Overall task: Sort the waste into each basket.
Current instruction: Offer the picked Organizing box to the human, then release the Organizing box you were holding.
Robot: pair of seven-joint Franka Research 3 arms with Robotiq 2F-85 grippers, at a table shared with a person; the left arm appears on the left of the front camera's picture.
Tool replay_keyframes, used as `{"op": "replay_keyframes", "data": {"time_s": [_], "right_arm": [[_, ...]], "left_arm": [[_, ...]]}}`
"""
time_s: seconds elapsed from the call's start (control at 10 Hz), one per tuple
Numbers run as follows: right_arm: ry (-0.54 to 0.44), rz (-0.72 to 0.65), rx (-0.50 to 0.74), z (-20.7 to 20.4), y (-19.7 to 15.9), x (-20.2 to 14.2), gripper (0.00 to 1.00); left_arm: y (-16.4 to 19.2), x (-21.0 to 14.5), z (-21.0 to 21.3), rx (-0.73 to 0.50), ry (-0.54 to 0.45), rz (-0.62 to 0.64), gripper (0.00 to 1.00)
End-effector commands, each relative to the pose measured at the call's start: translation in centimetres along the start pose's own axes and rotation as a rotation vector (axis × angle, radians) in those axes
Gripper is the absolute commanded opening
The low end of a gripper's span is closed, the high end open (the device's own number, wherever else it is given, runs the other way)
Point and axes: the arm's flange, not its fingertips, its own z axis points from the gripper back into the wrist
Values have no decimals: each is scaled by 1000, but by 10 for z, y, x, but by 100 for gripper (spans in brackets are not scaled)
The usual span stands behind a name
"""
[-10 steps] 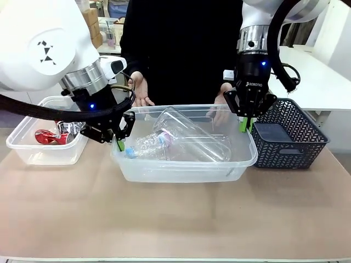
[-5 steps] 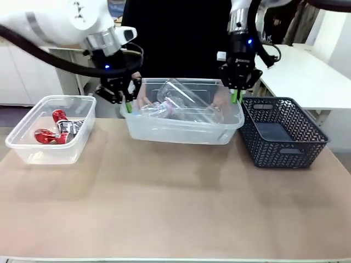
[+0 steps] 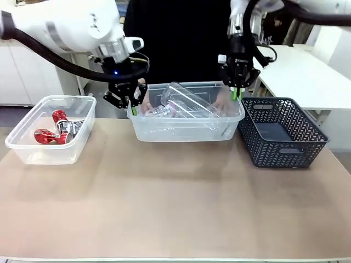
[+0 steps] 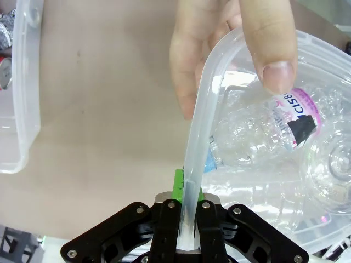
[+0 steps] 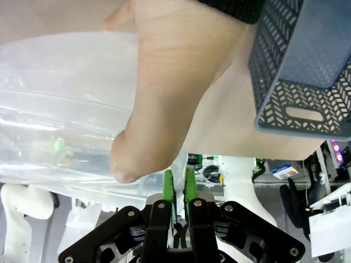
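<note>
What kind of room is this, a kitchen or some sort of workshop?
Most likely a robotics lab. Two white robot arms, the left gripper and right gripper, hold a clear tub of plastic bottles across a bare table from a person; white worktables stand behind.

cans [image 3: 55,130] in left tub [image 3: 33,153] | bottles [image 3: 184,104] in middle tub [image 3: 186,131] | basket [image 3: 282,134] right

1. Label on clear bottle [image 4: 285,118] only partly legible, lettering distorted behind curved tub wall [image 4: 198,148].
2. Tub [image 5: 60,109] cropped at left edge of right wrist view.
3. Person's hand [image 5: 164,93] covering rim near right gripper [image 5: 176,183].
</note>
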Motion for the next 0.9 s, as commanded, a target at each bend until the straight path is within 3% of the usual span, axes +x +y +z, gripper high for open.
{"op": "replay_keyframes", "data": {"time_s": [0.0, 0.8], "right_arm": [[-18, 10, 2, 2, 5, -14, 9], [-18, 10, 2, 2, 5, -14, 9]], "left_arm": [[0, -3, 8, 0, -18, -11, 4], [0, -3, 8, 0, -18, -11, 4]]}}
